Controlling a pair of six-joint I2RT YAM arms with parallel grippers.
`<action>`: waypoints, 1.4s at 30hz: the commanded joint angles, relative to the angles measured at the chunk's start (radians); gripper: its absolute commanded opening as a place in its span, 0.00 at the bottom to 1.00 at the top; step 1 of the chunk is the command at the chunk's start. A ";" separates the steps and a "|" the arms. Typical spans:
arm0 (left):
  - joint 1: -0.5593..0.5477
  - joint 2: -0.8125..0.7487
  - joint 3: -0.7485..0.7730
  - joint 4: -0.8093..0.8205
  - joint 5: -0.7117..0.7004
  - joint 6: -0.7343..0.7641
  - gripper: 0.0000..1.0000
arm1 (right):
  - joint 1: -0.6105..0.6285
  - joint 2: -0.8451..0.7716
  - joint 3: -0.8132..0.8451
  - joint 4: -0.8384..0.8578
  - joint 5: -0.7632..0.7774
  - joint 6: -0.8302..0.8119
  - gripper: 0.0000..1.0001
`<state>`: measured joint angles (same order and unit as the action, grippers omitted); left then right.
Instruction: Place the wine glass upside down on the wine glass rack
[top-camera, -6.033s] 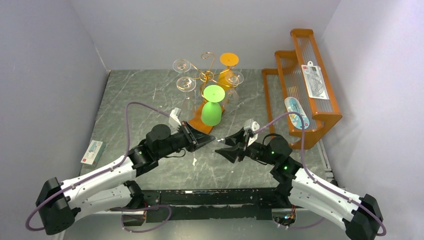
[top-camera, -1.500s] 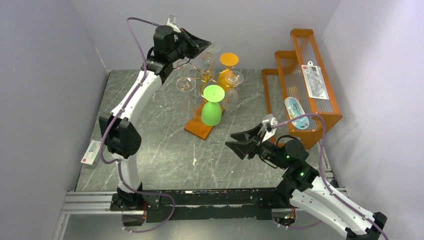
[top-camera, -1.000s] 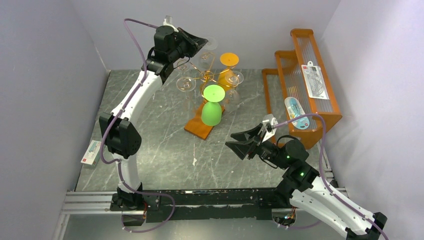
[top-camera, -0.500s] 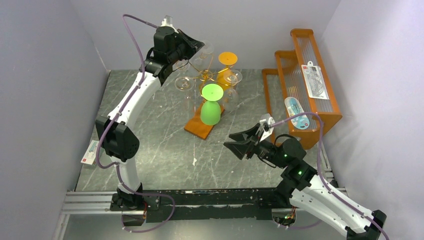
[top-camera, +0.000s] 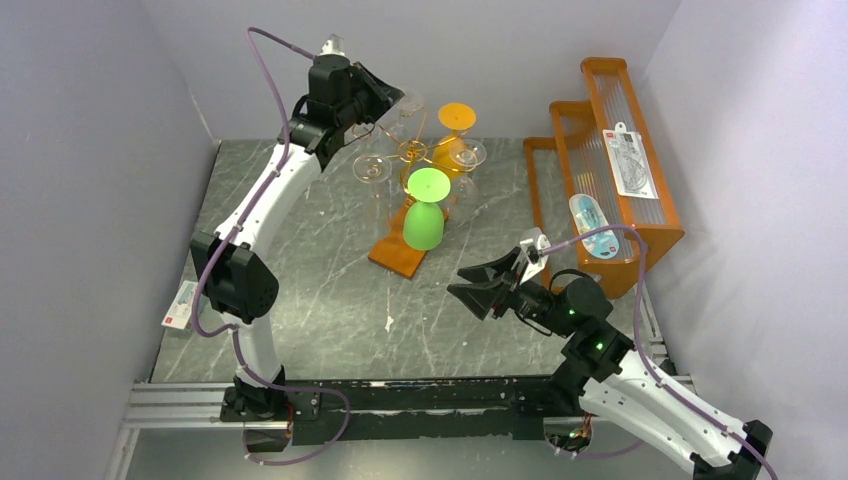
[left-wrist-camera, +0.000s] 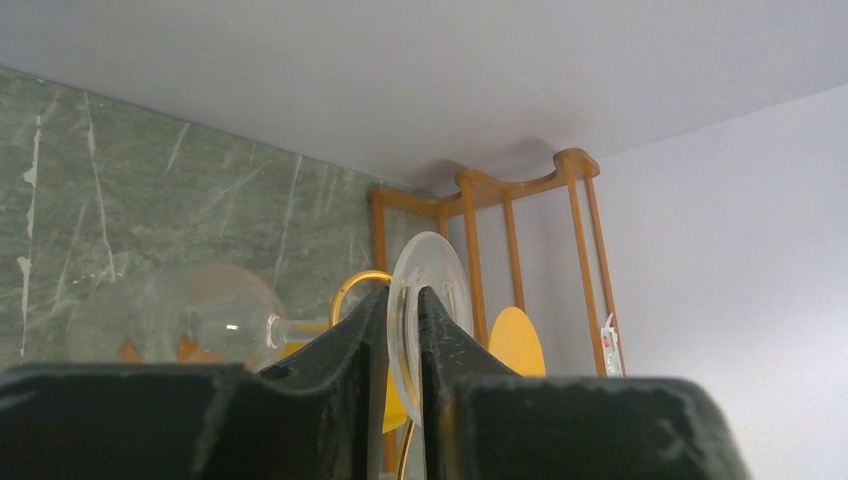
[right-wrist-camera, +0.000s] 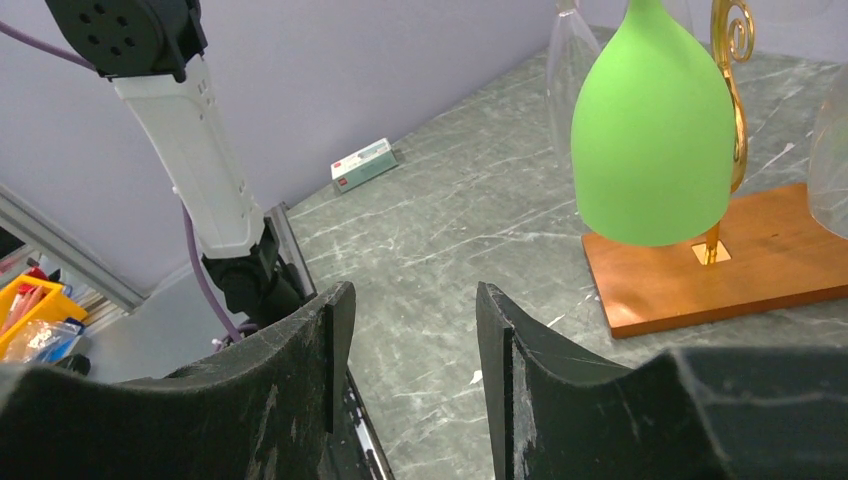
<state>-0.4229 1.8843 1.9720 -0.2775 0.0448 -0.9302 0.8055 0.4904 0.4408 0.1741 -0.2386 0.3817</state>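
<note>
- The left tool (top-camera: 388, 98) is raised high in the upper centre of the top view, at the crown of the copper-gold wire wine glass rack on its flat orange-brown wooden base (top-camera: 390, 256).
- In the left wrist view, the round foot of the clear wine glass (left-wrist-camera: 428, 262) stands edge-on in the narrow slot between the left tool's two black fingers (left-wrist-camera: 365, 335). Its bowl lies to the left and its stem runs beside a gold wire curl.
- The fingers flank the foot very closely; whether they press on it or stand just off it I cannot tell.
- Whether the glass hangs on a rack arm is not visible.
- A green upside-down glass (top-camera: 423, 225) hangs lower on the same rack.
- The right tool (top-camera: 470, 290) hovers over the table (top-camera: 300, 240) at lower right of centre, its jaws well apart with nothing between them, well away from the rack.
</note>
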 joint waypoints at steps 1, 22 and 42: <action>0.006 -0.004 0.036 0.024 -0.040 0.018 0.22 | 0.004 -0.009 -0.016 0.016 0.002 0.005 0.52; 0.006 -0.017 0.028 0.001 -0.085 0.036 0.26 | 0.003 -0.012 -0.019 0.008 0.026 0.004 0.52; 0.006 -0.387 -0.199 0.154 -0.043 0.249 0.52 | 0.003 0.004 0.145 -0.239 0.143 0.011 0.54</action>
<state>-0.4210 1.6211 1.8111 -0.1558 -0.0105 -0.8299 0.8055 0.5007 0.5156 0.0444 -0.1623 0.3973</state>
